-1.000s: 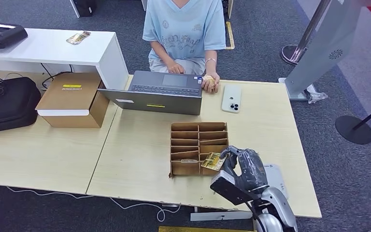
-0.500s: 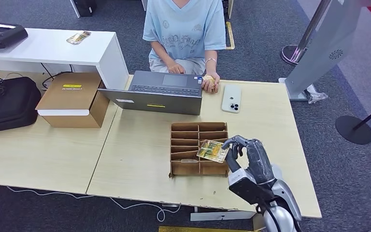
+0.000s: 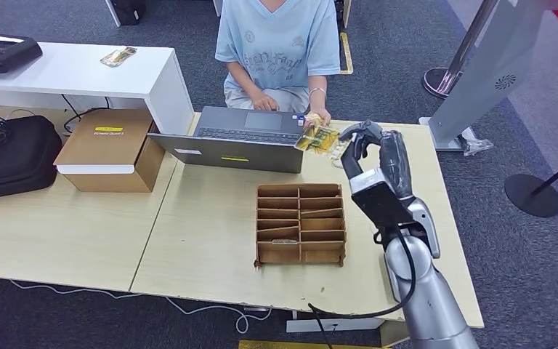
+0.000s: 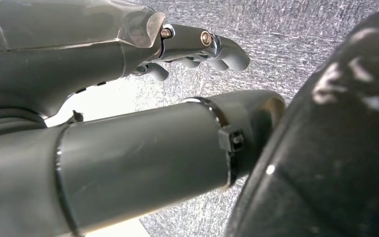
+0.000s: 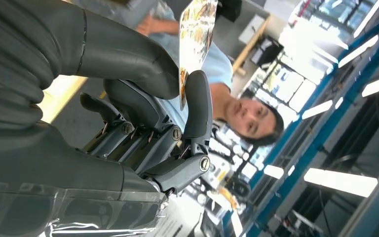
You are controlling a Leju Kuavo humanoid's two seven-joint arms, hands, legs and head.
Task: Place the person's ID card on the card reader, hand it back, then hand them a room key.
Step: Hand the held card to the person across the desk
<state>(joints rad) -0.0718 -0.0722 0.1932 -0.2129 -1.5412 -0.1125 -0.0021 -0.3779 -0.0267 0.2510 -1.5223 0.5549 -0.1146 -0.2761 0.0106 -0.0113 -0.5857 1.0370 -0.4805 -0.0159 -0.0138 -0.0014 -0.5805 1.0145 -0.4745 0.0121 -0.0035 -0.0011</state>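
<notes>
1. Right hand now raised beyond the brown cardboard compartment box, on the far side of it, toward the seated person in the pale blue T-shirt.
2. Pinched between thumb and a dark finger: a small yellow-patterned room key card, held above the bench, past the far edge of the cardboard box and just beside the person's hand at the corner of the grey open laptop.
3. In the right wrist view, same card seen edge-on, clamped between the thick grey thumb and a fingertip, remaining fingers loosely curled beneath.
4. Compared with 1 s ago: then low at the near right corner of the cardboard box with the card just out of a compartment; 0.5 s ago lifted over the box's right half; now carried clear across it to the person's side.
5. Judged meaning: picking finished, handover stage reached; card not yet taken, release still to come.
6. Person's hand, laptop and white smartphone, partly hidden behind the robot's fingers, seemingly unmoved relative to the box.
7. Left hand hanging over grey carpet, fingers gently curled, apart, holding nothing.
</notes>
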